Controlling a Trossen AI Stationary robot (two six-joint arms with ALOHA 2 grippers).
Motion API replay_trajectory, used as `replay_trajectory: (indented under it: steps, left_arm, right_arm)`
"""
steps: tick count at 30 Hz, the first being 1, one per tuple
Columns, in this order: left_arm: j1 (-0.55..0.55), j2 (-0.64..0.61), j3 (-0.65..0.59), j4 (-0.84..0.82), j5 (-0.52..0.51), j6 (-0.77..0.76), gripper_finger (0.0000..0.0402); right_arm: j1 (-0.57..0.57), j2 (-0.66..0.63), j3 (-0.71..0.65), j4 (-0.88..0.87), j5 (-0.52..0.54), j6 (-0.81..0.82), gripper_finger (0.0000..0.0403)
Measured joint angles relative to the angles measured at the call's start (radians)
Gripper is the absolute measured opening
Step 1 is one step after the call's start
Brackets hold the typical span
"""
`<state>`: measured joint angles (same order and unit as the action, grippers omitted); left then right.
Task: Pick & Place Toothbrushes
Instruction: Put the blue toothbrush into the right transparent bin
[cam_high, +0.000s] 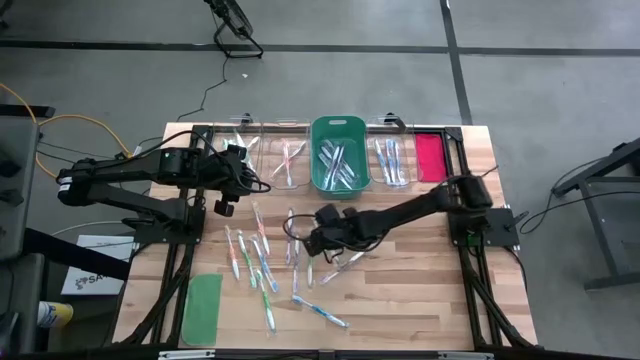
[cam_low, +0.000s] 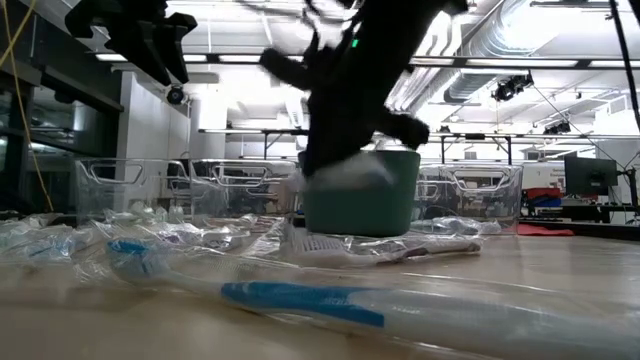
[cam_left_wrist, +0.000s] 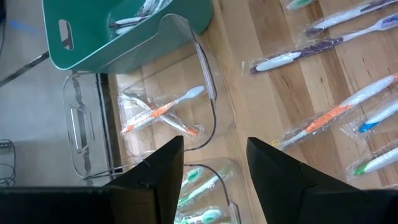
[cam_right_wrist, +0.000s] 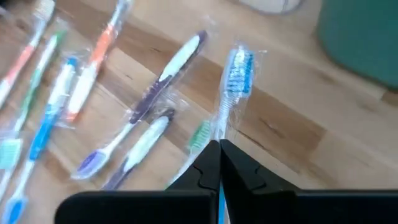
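About a dozen thin plastic-wrapped toothbrushes (cam_high: 262, 262) with green, blue, orange and purple accents lie scattered across the pale wooden surface (cam_high: 420, 290), while others already rest in the row of bins at the far edge — the teal plastic basket (cam_high: 339, 152) in the middle and the clear plastic bins (cam_high: 287, 160) on either side of it.

The right claw (cam_right_wrist: 219, 163) is low over the middle of the surface, its fingers pressed together on the handle of a wrapped blue-bristled toothbrush (cam_right_wrist: 235, 74), whose head sticks out ahead of the fingertips. The left claw (cam_left_wrist: 214, 168) hangs with its fingers apart above the clear bins on the left arm's side, one holding orange brushes and one holding green ones; it carries nothing.

The step in hand looks like lifting the blue brush clear and carrying it to a bin. To do it well, raise it straight up first so the crinkly wrapper does not drag the purple and green brushes lying just beside it. The grip sits toward one end, so the brush may swing — move steadily and keep it level. The clear bin (cam_high: 392, 160) beyond the teal basket seems to hold blue brushes and is the likely target; release low inside its walls so the brush does not bounce out.
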<state>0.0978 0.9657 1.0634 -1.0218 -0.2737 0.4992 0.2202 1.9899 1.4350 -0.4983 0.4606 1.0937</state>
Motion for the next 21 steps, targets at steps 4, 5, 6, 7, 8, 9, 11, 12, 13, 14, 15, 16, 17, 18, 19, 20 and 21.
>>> replay_trajectory:
  steps: [4,5,6,7,8,9,11,12,13,14,15,16,17,18,19,20,21]
  left_arm:
    - [0.000,0.000,0.000,0.000,0.000,-0.007,0.0170]
    - [0.000,0.000,0.000,-0.001,0.000,-0.007,0.0170]
    - [0.000,0.000,0.000,-0.001,0.000,-0.007,0.0170]
    - [0.000,0.000,0.000,-0.001,0.000,-0.007,0.0170]
    - [0.000,0.000,0.000,-0.001,0.000,-0.007,0.0170]
    - [0.000,0.000,0.000,-0.001,0.000,-0.007,0.0170]
    - [0.000,0.000,0.000,-0.002,0.002,-0.007,0.0170]
    - [0.000,0.000,0.000,-0.001,0.002,-0.007,0.0170]
    - [0.000,0.000,0.000,0.000,0.002,-0.008,0.0170]
    - [0.000,0.000,0.000,-0.001,0.002,-0.008,0.0170]
    - [0.000,0.000,0.000,0.000,0.002,-0.008,0.0170]
    - [0.000,0.000,0.000,0.000,0.002,-0.008,0.0170]
    - [0.000,0.000,0.000,0.000,0.002,-0.008,0.0170]
    - [0.000,0.000,0.000,0.001,0.002,-0.008,0.0170]
    - [0.000,0.000,0.000,0.001,0.002,-0.008,0.0170]
    - [0.000,0.000,0.000,0.001,0.002,-0.008,0.0170]
    - [0.000,0.000,0.000,0.002,0.002,-0.008,0.0170]
  right_arm:
    - [0.036,-0.105,0.000,-0.090,0.066,-0.018,0.0002]
    - [0.044,-0.132,0.001,-0.125,0.086,-0.017,0.0002]
    - [0.050,-0.161,0.001,-0.160,0.112,-0.017,0.0002]
    - [0.055,-0.192,0.001,-0.212,0.133,-0.015,0.0002]
    - [0.058,-0.215,0.001,-0.256,0.153,-0.006,0.0002]
    - [0.057,-0.245,0.001,-0.307,0.183,0.005,0.0002]
    - [0.051,-0.301,0.001,-0.417,0.231,0.032,0.0002]
    - [0.046,-0.332,0.001,-0.470,0.257,0.045,0.0003]
    - [0.035,-0.354,0.001,-0.523,0.272,0.060,0.0003]
    - [0.023,-0.376,0.001,-0.569,0.290,0.068,0.0003]
    - [0.009,-0.399,0.001,-0.613,0.301,0.077,0.0003]
    - [-0.009,-0.415,0.001,-0.652,0.313,0.081,0.0003]
    - [-0.030,-0.428,0.001,-0.683,0.326,0.081,0.0003]
    - [-0.052,-0.442,0.001,-0.711,0.335,0.080,0.0003]
    - [-0.081,-0.452,0.001,-0.736,0.341,0.075,0.0003]
    - [-0.109,-0.457,0.001,-0.753,0.351,0.058,0.0003]
    - [-0.139,-0.461,0.001,-0.764,0.353,0.037,0.0003]
